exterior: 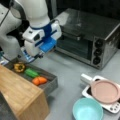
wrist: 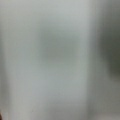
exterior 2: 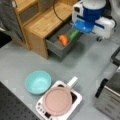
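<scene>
Grey metal forms the open drawer (exterior: 51, 83) under the wooden counter (exterior: 17, 92), and in it lie a carrot (exterior: 39, 80), a green pepper (exterior: 31, 72) and a yellow pepper (exterior: 19, 67). The gripper (exterior: 40, 55) hangs above the drawer's far end, nearest the green pepper; I cannot tell how wide it stands or whether it holds anything. The vegetables look light, smooth and likely slippery, best pinched across the middle.

Wood cabinet (exterior: 22, 97) matt, oven (exterior: 90, 35) brushed metal, teal bowl (exterior 2: 38, 82) smooth plastic.
</scene>
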